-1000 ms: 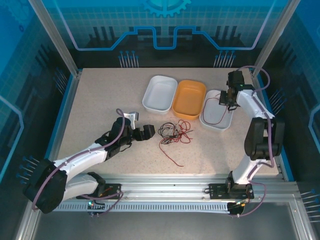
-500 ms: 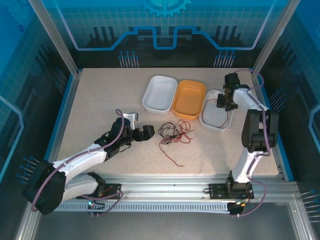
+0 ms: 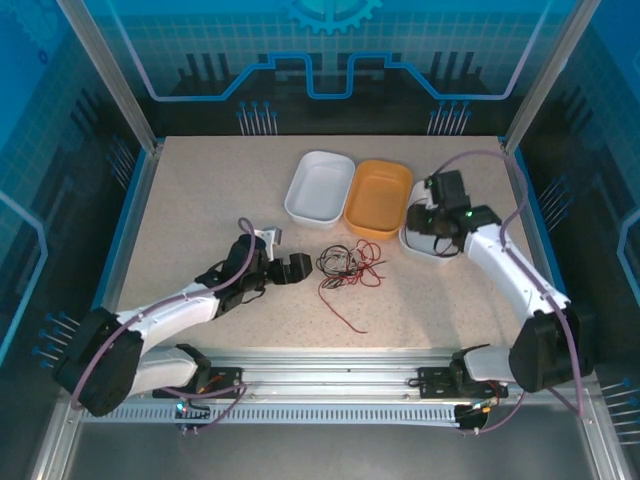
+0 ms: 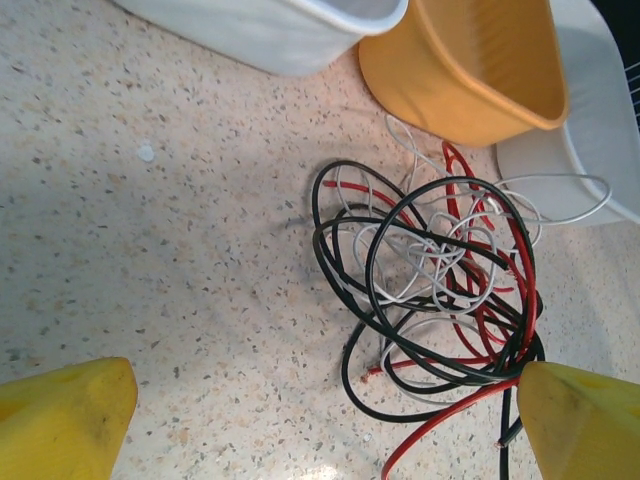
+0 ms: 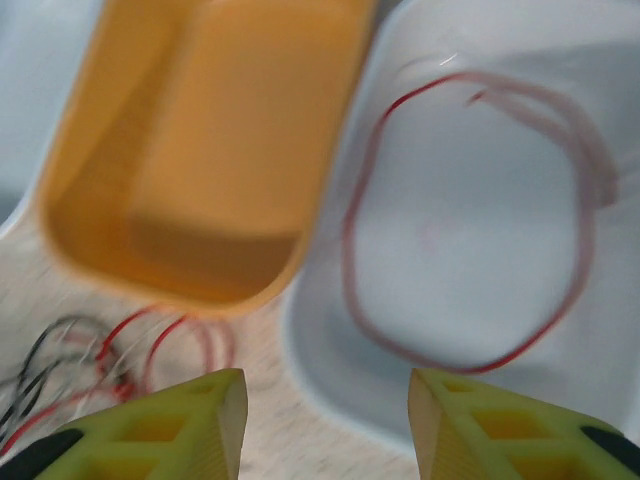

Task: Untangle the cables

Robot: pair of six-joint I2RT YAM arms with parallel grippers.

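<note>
Tangled thin red, black and white cables (image 4: 430,270) lie on the speckled tabletop (image 4: 150,230) before the left gripper (image 4: 320,425) — spread wide, empty. The right gripper (image 5: 328,430), parted and empty, hovers over a white plastic tray (image 5: 470,230).

We are seeing red, black and white cables (image 4: 430,270) on a beige, dark-speckled table (image 4: 180,230), an orange bin (image 3: 379,198), a white left bin (image 3: 320,185), and a white right bin (image 5: 470,230) holding a red wire (image 5: 350,240).
</note>
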